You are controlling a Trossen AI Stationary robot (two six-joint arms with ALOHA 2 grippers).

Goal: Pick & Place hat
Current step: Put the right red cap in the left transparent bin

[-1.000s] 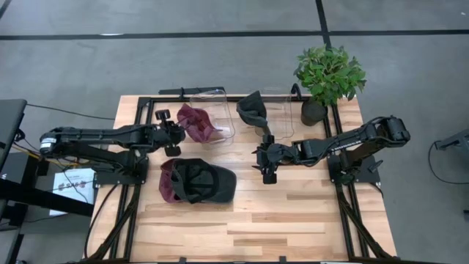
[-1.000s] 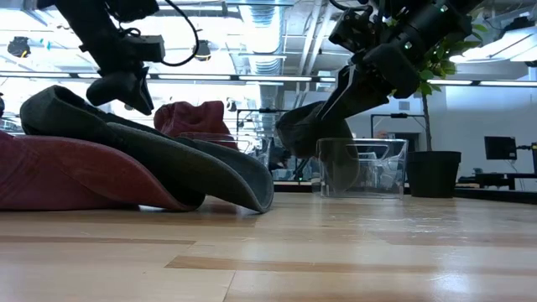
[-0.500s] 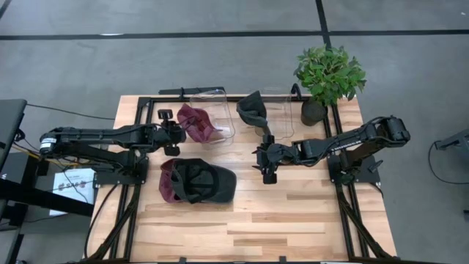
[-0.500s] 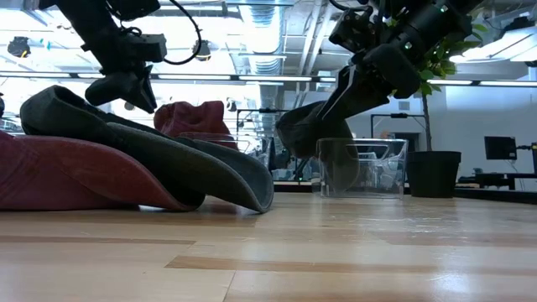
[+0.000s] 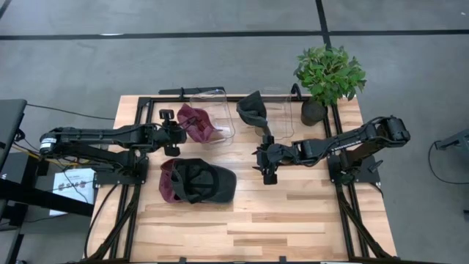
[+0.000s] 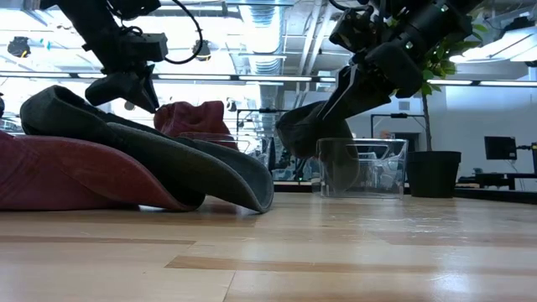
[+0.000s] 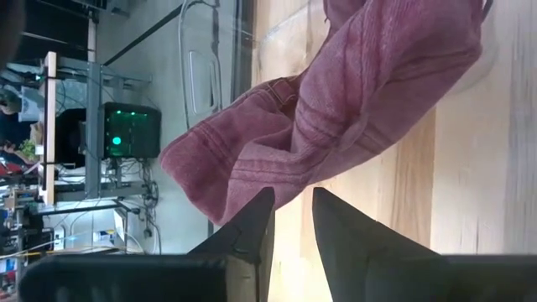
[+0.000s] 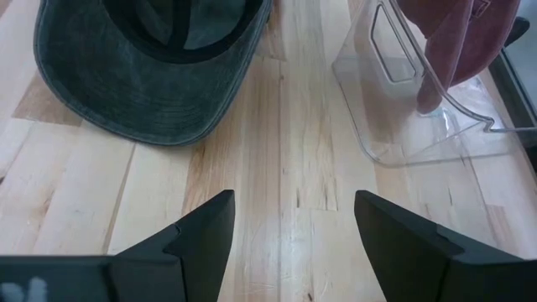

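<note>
A maroon hat (image 5: 196, 122) lies draped in the left clear bin (image 5: 216, 110) at the table's far side, also seen in the low view (image 6: 189, 117). My left gripper (image 5: 178, 130) slants downward beside its left edge, fingers a narrow gap apart (image 7: 292, 205). A dark grey hat (image 5: 253, 110) hangs over the left rim of the right clear bin (image 5: 282, 108). Another dark grey hat (image 5: 204, 182) lies upside down on a second maroon hat (image 5: 167, 183). My right gripper (image 5: 261, 163) hovers part open (image 8: 289, 226) above bare wood, pointing toward the table's left. My left gripper has its fingertips (image 7: 267, 195) right at the lower edge of the maroon hat's cloth (image 7: 252, 180), coming slanted down from the table's left. No cloth shows in the gap between the fingers, and I cannot tell whether they touch the hat.
A potted plant (image 5: 328, 77) stands at the far right corner. Black frame rails (image 5: 139, 147) run along both table sides. The near half of the table (image 5: 293, 220) is bare wood. The stacked hats (image 6: 126, 159) fill the near left in the low view.
</note>
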